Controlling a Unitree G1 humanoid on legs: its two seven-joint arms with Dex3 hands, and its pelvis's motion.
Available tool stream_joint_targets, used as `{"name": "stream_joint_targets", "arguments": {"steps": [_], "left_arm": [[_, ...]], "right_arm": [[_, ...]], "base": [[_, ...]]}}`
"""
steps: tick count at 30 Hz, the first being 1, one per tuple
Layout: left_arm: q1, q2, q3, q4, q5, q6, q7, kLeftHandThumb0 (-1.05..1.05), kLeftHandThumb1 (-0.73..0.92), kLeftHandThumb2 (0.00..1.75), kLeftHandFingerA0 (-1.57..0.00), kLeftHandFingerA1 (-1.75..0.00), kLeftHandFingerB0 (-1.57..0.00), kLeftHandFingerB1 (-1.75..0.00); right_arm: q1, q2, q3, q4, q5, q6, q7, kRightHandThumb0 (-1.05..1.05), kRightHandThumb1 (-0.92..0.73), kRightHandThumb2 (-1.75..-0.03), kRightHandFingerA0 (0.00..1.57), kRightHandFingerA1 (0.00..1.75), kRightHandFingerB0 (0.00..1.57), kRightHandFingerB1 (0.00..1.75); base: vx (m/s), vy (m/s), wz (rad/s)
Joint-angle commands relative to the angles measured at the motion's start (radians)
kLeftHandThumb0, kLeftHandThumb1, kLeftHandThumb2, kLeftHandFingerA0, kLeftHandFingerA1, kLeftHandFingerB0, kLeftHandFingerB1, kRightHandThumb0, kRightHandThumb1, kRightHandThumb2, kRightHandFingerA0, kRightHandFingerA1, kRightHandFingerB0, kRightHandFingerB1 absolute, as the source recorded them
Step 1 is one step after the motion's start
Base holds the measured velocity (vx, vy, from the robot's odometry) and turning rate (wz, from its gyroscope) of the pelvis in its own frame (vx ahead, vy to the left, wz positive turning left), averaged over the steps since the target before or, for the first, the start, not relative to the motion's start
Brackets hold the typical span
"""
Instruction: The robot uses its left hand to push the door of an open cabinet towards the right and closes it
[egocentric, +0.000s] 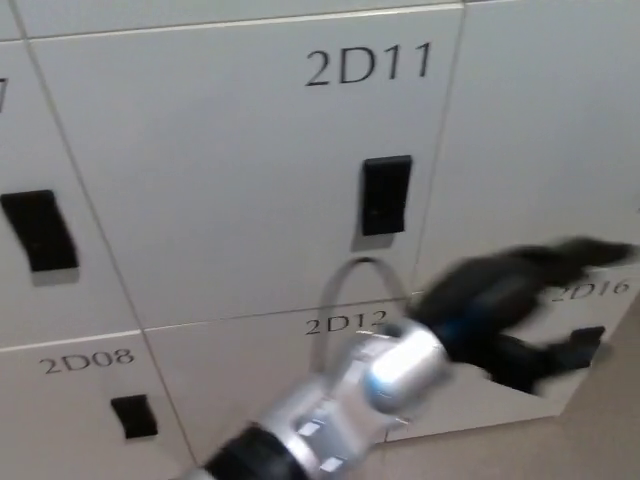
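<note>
White door 2D11 (240, 170) looks flush shut; left hand (510, 300) lower right of it, fingers spread, empty; next, withdraw.

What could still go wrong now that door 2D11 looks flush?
The left hand is blurred mid-swing across the lower lockers; it may strike the 2D16 door or snag its black handle. The 2D11 door looks shut, but no latch is visible, so it may rebound.
</note>
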Motion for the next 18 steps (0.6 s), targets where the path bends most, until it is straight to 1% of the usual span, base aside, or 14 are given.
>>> {"name": "stream_joint_targets", "arguments": {"steps": [1,2,3,7,8,9,10,11,12,13,14,15,16,18], "left_arm": [[0.005,0.004,-0.201,-0.242,0.171,0.058,-0.165,-0.78,0.92,1.15,-0.07,-0.29,-0.07,-0.24],[0.011,0.01,-0.202,-0.247,0.168,0.061,-0.165,-0.78,0.92,1.15,-0.07,-0.29,-0.07,-0.24],[0.044,0.071,-0.187,-0.279,0.155,0.073,-0.188,-0.8,0.9,1.14,-0.07,-0.31,-0.01,-0.28],[0.158,0.256,-0.111,-0.369,0.124,0.099,-0.228,-0.91,0.86,1.04,-0.08,-0.39,-0.08,-0.37],[0.187,0.292,-0.087,-0.372,0.118,0.089,-0.215,-0.9,0.92,0.7,-0.14,-0.38,-0.14,-0.39],[0.196,0.302,-0.078,-0.375,0.114,0.092,-0.215,-0.9,0.92,0.7,-0.14,-0.38,-0.14,-0.39],[0.22,0.331,-0.055,-0.372,0.104,0.089,-0.208,-0.65,0.58,1.08,0.0,-0.42,-0.01,-0.43],[0.232,0.346,-0.043,-0.37,0.099,0.084,-0.203,-0.65,0.58,1.08,0.0,-0.42,-0.01,-0.43],[0.275,0.398,0.006,-0.355,0.055,0.059,-0.201,-0.82,0.92,0.74,-0.26,-0.31,-0.17,-0.29],[0.298,0.425,0.034,-0.346,0.026,0.044,-0.203,-0.82,0.92,0.74,-0.26,-0.31,-0.17,-0.29],[0.346,0.483,0.093,-0.339,-0.029,0.023,-0.214,-0.81,0.92,0.79,-0.18,-0.39,-0.12,-0.31],[0.365,0.505,0.118,-0.342,-0.049,0.018,-0.221,-0.81,0.92,0.79,-0.18,-0.39,-0.12,-0.31],[0.397,0.551,0.165,-0.324,-0.078,-0.007,-0.222,-0.8,0.92,0.73,-0.28,-0.32,-0.2,-0.29],[0.454,0.62,0.251,-0.275,-0.132,-0.056,-0.223,-0.78,0.92,0.7,-0.3,-0.32,-0.24,-0.3]], "right_arm": [[-0.035,-0.036,0.062,-0.003,-0.07,-0.002,-0.041,-0.5,-0.73,-0.62,0.51,0.37,0.57,0.39],[-0.034,-0.036,0.064,-0.003,-0.069,-0.003,-0.042,-0.5,-0.73,-0.62,0.51,0.37,0.57,0.39],[-0.032,-0.04,0.067,-0.003,-0.066,-0.005,-0.041,-0.5,-0.73,-0.62,0.51,0.37,0.57,0.39],[-0.03,-0.044,0.068,-0.001,-0.059,-0.01,-0.04,-0.5,-0.73,-0.62,0.51,0.37,0.57,0.39],[-0.032,-0.045,0.067,-0.001,-0.056,-0.01,-0.039,-0.5,-0.73,-0.62,0.51,0.37,0.57,0.39],[-0.034,-0.045,0.067,0.0,-0.055,-0.01,-0.038,-0.5,-0.73,-0.62,0.51,0.37,0.57,0.39],[-0.037,-0.045,0.066,0.0,-0.052,-0.01,-0.038,-0.5,-0.73,-0.62,0.51,0.37,0.57,0.39],[-0.038,-0.044,0.066,0.0,-0.052,-0.009,-0.038,-0.5,-0.73,-0.62,0.51,0.37,0.57,0.39],[-0.026,-0.017,-0.017,-0.008,0.05,-0.051,0.044,-0.51,-0.85,-0.64,0.19,0.45,0.19,0.38],[-0.015,0.003,-0.08,-0.015,0.126,-0.082,0.106,-0.51,-0.85,-0.64,0.19,0.45,0.19,0.38],[-0.01,0.024,-0.159,-0.02,0.219,-0.103,0.195,-0.46,-0.83,-0.79,0.03,0.38,0.05,0.33],[-0.013,0.025,-0.174,-0.019,0.229,-0.095,0.217,-0.46,-0.83,-0.79,0.03,0.38,0.05,0.33],[-0.024,0.013,-0.122,-0.012,0.152,-0.06,0.137,-0.65,-0.91,-0.67,0.3,0.35,0.21,0.3],[-0.037,-0.004,-0.045,0.002,0.027,-0.014,0.008,-0.65,-0.91,-0.68,0.32,0.36,0.21,0.3]], "base": [[0.04,-0.048,-0.2],[0.03,-0.042,-0.13],[0.03,-0.04,-0.09],[0.0,0.0,0.0],[0.0,0.0,0.0],[0.0,0.0,0.0],[0.0,0.0,0.0],[0.0,0.0,0.0],[0.0,0.0,0.0],[0.0,0.0,0.0],[0.0,0.0,0.0],[0.0,0.0,0.0],[0.0,0.0,0.0],[0.0,0.0,0.0]]}}
